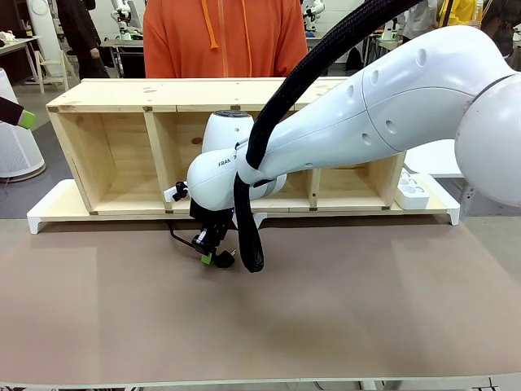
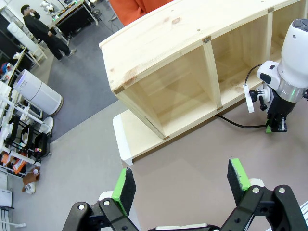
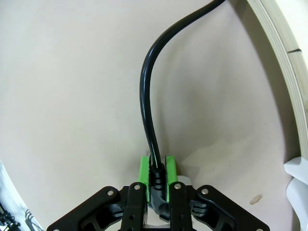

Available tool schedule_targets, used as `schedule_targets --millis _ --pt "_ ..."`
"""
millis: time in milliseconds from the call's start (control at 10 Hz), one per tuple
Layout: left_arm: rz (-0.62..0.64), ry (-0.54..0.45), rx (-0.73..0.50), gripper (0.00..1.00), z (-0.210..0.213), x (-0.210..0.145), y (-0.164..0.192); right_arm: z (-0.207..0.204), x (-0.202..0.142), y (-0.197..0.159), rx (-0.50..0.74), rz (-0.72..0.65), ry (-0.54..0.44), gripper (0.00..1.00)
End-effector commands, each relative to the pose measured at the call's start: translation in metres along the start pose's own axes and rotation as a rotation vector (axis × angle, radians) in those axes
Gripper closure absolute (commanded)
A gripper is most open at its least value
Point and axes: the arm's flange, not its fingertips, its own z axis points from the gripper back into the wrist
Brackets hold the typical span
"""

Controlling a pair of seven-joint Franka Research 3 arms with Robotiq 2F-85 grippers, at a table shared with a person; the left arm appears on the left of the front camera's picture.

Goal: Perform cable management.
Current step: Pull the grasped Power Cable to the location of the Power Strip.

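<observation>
So here's where we're at: our right pincer (image 3: 156,169) is clamped on the cable (image 3: 146,96), right at the ribbed collar by the plug end, with both green pads (image 3: 143,169) squeezed against it. It's a decent bite from what we can see. It sits low over the bench (image 1: 366,326), just in front of the wooden shelf (image 1: 122,96), and the cable runs from it back toward the shelf's bottom edge, lying on the bench with a soft bend in it. Our left pincer (image 2: 182,185) hangs off beyond the shelf's left end, jaws wide apart and nothing in them. We reckon the step in hand is hauling the plug end to wherever it's meant to go, maybe the white power strip (image 1: 413,192) just beside the shelf's right end, though that's only a guess. For that we'd grip on the collar, not the thin cord, since the collar looks less likely to slide through the pads. Lift a touch before travelling so the plug end doesn't scrape the bench, go slowly, and watch the slack — where the cord meets the shelf's edge looks like the spot it'd snag or go taut. If it tightens, ease back rather than pull harder — the left pincer is free to pin the cord down if it whips about
</observation>
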Motion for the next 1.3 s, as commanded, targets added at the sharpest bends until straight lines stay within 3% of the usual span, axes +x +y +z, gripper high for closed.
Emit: schedule_targets --millis 0,500,600,1200 --pt "0.0 -0.01 0.004 0.0 -0.001 0.002 0.001 0.0 0.0 -0.001 -0.005 -0.001 -0.01 1.0" --pt "0.0 -0.01 0.004 0.0 -0.001 0.002 0.001 0.0 0.0 -0.001 -0.005 -0.001 -0.01 1.0" --pt "0.0 -0.01 0.004 0.0 -0.001 0.002 0.001 0.0 0.0 0.0 0.0 0.0 0.0 0.84" --pt "0.0 -0.01 0.004 0.0 -0.001 0.002 0.001 0.051 -0.027 0.056 -0.09 -0.005 0.017 0.84"
